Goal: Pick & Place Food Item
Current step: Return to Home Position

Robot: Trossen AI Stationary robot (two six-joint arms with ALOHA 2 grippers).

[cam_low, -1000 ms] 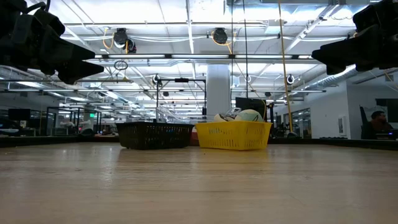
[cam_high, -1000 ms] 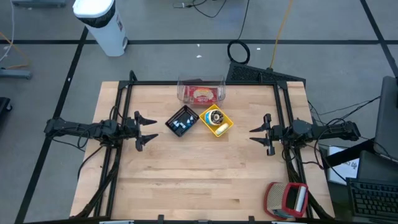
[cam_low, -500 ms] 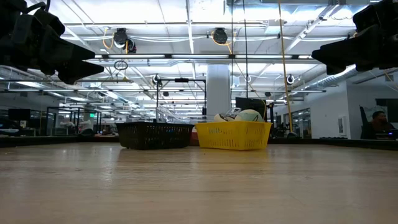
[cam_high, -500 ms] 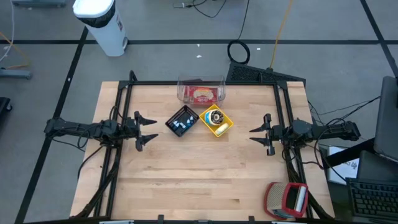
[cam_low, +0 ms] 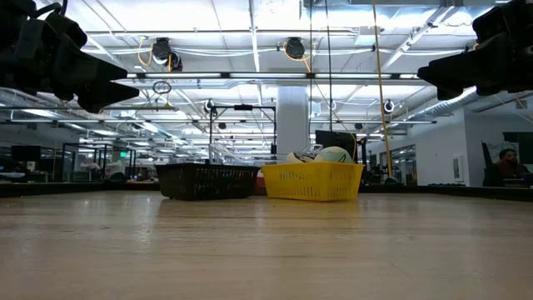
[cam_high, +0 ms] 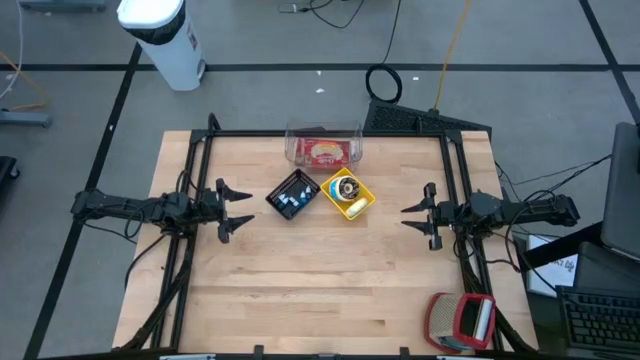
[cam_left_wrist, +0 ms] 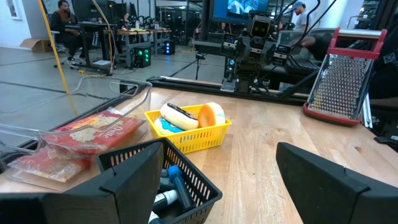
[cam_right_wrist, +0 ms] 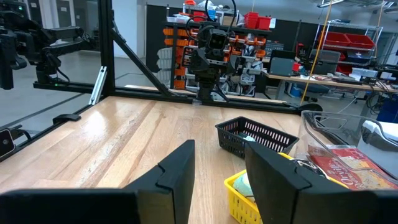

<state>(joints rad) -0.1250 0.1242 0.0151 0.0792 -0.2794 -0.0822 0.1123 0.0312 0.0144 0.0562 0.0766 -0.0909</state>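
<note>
A yellow basket point(cam_high: 349, 194) stands at the table's far middle, holding toy food: a chocolate-topped eclair point(cam_left_wrist: 179, 115) and an orange-and-white piece point(cam_left_wrist: 211, 115). Left of it stands a black basket point(cam_high: 293, 194) with markers inside. Both rest on their bases. My left gripper point(cam_high: 240, 208) hovers level at the table's left side, open wide, pointing toward the baskets; its fingers frame the black basket point(cam_left_wrist: 180, 180) in the left wrist view. My right gripper point(cam_high: 404, 216) hovers level at the right side, open with a narrower gap point(cam_right_wrist: 219, 180) and nothing between its fingers.
A clear container point(cam_high: 324, 148) with red packets sits behind the baskets at the far edge. A red-framed grater point(cam_high: 462, 320) lies at the near right corner. Black frame rails point(cam_high: 200, 160) run along both sides. Bare wood spreads across the near half point(cam_high: 310, 290).
</note>
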